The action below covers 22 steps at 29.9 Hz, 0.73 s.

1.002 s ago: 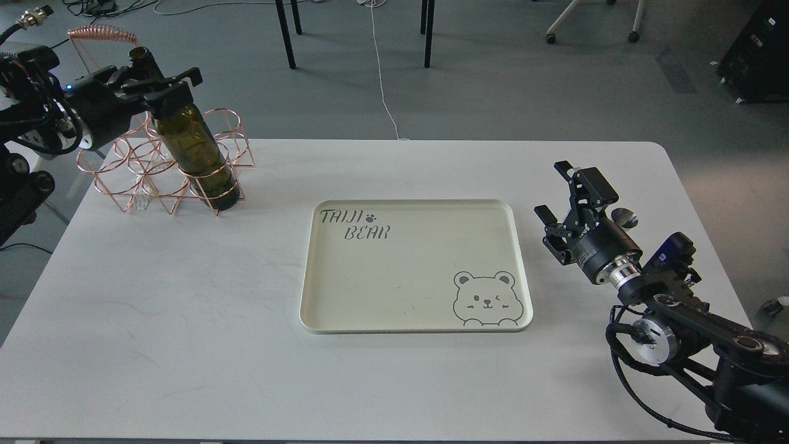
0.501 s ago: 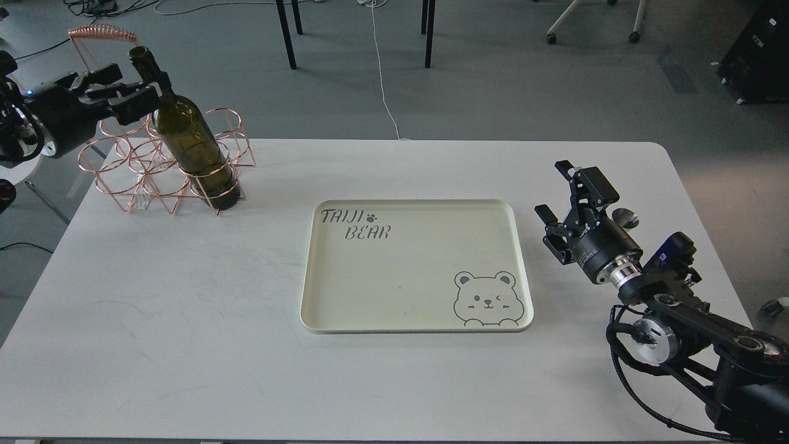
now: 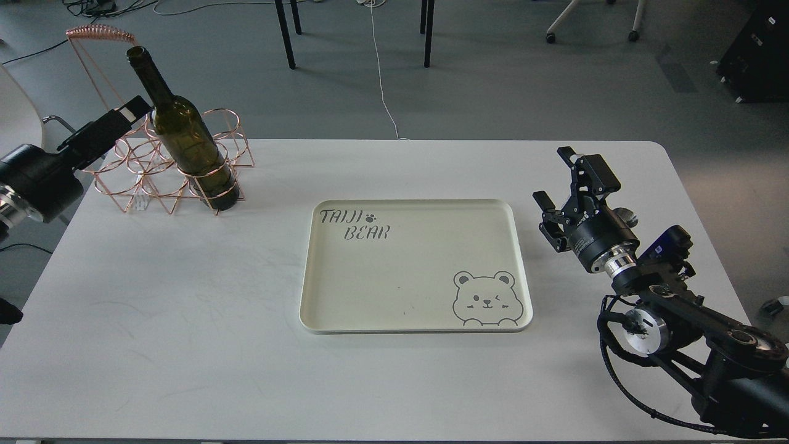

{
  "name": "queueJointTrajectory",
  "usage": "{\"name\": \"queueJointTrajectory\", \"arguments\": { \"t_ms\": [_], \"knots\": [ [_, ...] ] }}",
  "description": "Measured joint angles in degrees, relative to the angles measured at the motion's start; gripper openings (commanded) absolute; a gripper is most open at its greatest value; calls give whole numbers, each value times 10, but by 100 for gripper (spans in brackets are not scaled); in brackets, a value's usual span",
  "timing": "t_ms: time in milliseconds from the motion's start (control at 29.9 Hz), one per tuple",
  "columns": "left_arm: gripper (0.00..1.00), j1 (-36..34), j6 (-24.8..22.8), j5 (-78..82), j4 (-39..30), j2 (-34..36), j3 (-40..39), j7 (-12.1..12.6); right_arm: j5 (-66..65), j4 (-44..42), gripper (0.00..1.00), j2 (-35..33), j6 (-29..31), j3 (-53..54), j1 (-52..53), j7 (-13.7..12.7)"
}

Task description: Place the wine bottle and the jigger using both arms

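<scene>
The wine bottle is dark olive-green and stands leaning left in the front right ring of a copper wire rack at the table's far left. My left gripper is just left of the bottle's shoulder, apart from it, open and empty. My right gripper is open and empty above the table's right side, fingers pointing level and away. The jigger shows only as a small shiny steel bit just behind and right of that gripper's body, mostly hidden by it.
A cream tray printed with "TAIJI BEAR" and a bear face lies empty at the table's centre. The white table ends close behind the rack. Chair and table legs stand on the floor beyond.
My left gripper has let go of the bottle's neck and drawn back down and to the left. The bottle stays in the rack. My right gripper has shifted slightly up and back.
</scene>
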Motion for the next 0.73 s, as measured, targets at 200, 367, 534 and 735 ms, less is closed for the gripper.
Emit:
{"name": "queueJointTrajectory", "arguments": {
  "t_ms": [200, 367, 534, 735],
  "knots": [
    [98, 107, -27, -66, -66, -169, -98, 4, 2, -14, 99, 12, 3, 22, 7, 0],
    [98, 112, -31, -71, -36, -294, -114, 109, 8, -25, 99, 14, 20, 27, 5, 0],
    [98, 76, -37, -71, 45, -351, -119, 137, 12, -31, 99, 11, 114, 32, -3, 0],
    [98, 40, -106, -72, 104, -376, -151, 141, 12, -32, 99, 13, 149, 34, -7, 0]
  ]
}}
